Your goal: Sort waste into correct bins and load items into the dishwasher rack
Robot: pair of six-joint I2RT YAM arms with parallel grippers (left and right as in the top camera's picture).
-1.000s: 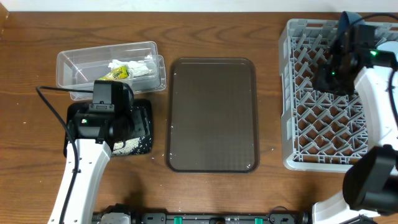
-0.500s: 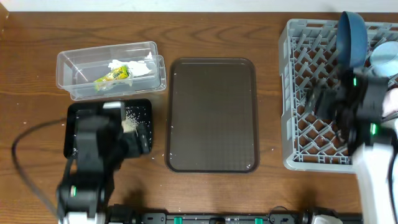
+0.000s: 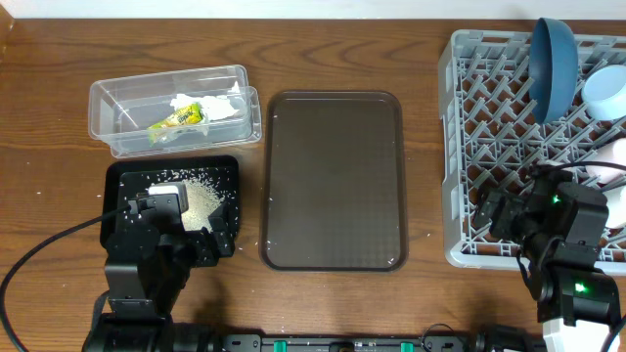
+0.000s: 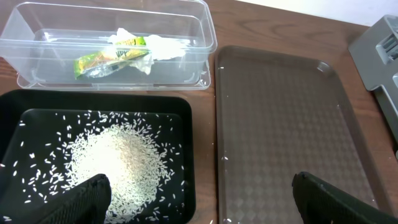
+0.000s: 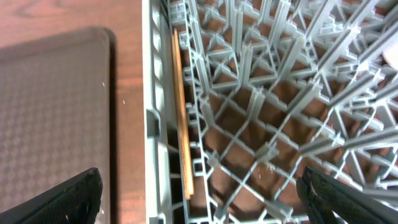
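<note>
Left tool (image 4: pixel 199 202) is released, fingers spread wide with nothing between them. It hangs near the counter's front-left corner, one finger over the black tray (image 3: pixel 122 176) and the other over the brown serving tray (image 3: pixel 333 176) next to it. Right tool (image 5: pixel 202 202) is the same deal, wide open and empty. It sits over the front-left corner of the dishwasher rack (image 3: pixel 460 147), fingers straddling the wall that faces the serving tray.

Waste looks sorted. The rice grains (image 4: pixel 118 162) lie in a loose heap in the black tray with strays scattered around, and a few grains sit on the counter (image 3: pixel 59 49) by the serving tray's front-left corner. The clear plastic tub (image 3: pixel 108 98) is just behind the black tray, toward the back-left of the counter. It holds the yellow-green snack wrapper (image 3: pixel 176 119), with the crumpled white tissue (image 3: pixel 217 106) touching it.

The rack fills the counter's right side. The dark-blue plate (image 3: pixel 553 64) stands on edge between the pegs near the rack's back wall, with the pale-blue bowl (image 3: pixel 604 90) just beside it on the right. A pale cup (image 3: pixel 614 154) shows at the right edge, cropped, and I can't tell which cup it is. The wooden chopsticks (image 5: pixel 182 112) lie flat inside the rack, right along its left wall.
</note>
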